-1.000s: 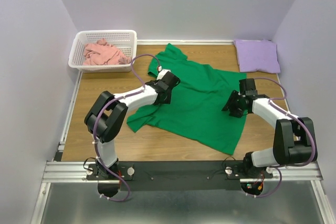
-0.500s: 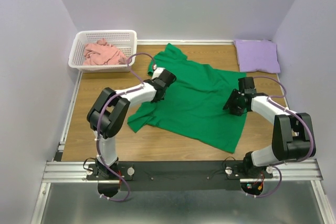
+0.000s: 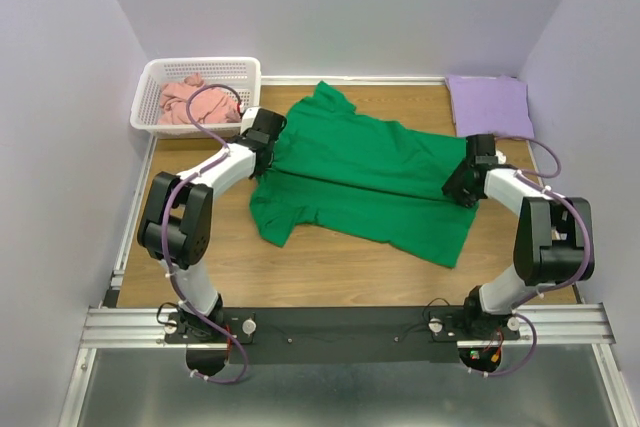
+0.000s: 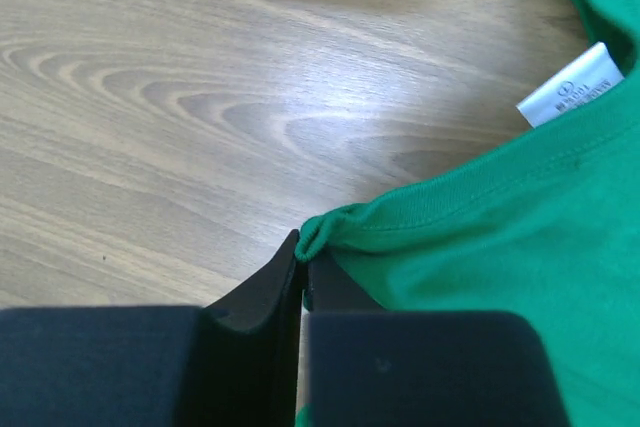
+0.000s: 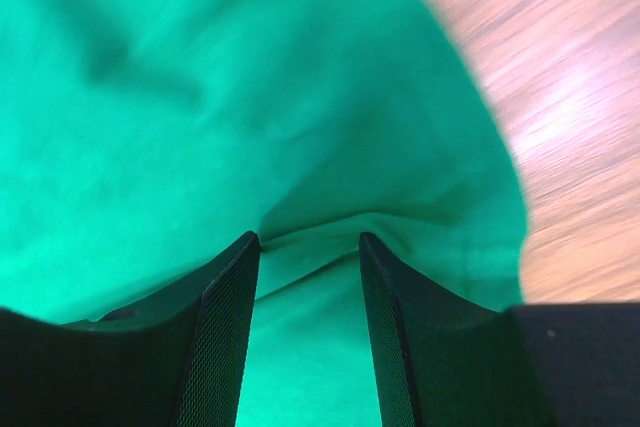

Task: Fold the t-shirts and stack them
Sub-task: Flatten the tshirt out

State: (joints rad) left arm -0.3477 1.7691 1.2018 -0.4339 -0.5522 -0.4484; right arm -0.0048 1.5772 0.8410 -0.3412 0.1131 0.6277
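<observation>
The green t-shirt (image 3: 370,187) lies lengthwise between both claws, its neck end pinched in the left gripper (image 4: 303,259). Cloth sits between the fingers of the right gripper (image 5: 305,244), hold unclear.

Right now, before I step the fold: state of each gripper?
Left gripper: closed, pinching the green t-shirt edge.
Right gripper: fingers apart, green t-shirt between them; grip cannot be told.

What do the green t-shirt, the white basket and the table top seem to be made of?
The green t-shirt: soft knit cloth, matte; it creases and has a stitched hem. The white basket: probably moulded plastic, slightly glossy; its walls are a regular lattice. The table: wood or wood-look laminate, I cannot tell which; smooth, with grain lines and a faint glare.
</observation>
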